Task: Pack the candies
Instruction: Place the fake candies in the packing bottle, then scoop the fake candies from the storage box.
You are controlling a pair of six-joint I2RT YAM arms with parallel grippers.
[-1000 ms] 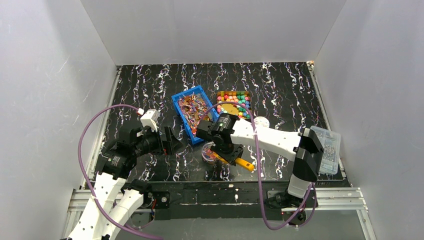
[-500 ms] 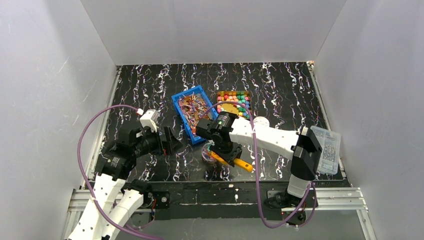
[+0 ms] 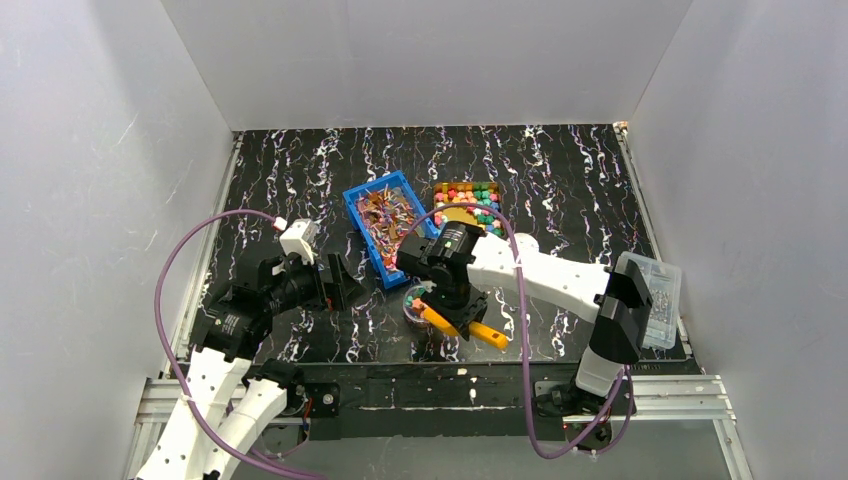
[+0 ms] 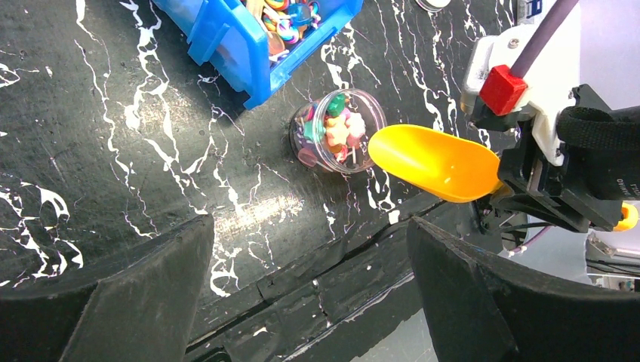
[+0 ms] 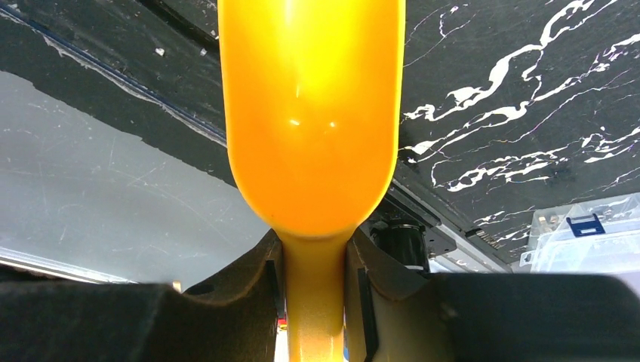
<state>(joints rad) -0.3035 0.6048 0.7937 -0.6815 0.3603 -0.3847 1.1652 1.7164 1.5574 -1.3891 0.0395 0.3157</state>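
Note:
The candies (image 3: pixel 484 200) are bright knobbly sweets lying in a tray at the back centre. More candies fill a small clear round cup (image 3: pixel 417 303), which also shows in the left wrist view (image 4: pixel 337 132). My right gripper (image 3: pixel 458 315) is shut on the handle of an orange scoop (image 3: pixel 490 334). The scoop's bowl (image 4: pixel 434 162) looks empty, with its tip at the cup's rim. In the right wrist view the scoop (image 5: pixel 309 113) fills the centre, its handle clamped in the gripper (image 5: pixel 315 302). My left gripper (image 3: pixel 337 283) is open and empty, left of the cup (image 4: pixel 309 302).
A blue bin (image 3: pixel 385 225) of wrapped sweets stands just behind the cup (image 4: pixel 249 38). A round white lid (image 3: pixel 521 245) lies right of the tray. A clear plastic box (image 3: pixel 655 298) sits at the table's right edge. The table's front edge is close below the scoop.
My right wrist has turned and shifted a little with the scoop, staying beside the cup. The left arm has not moved.

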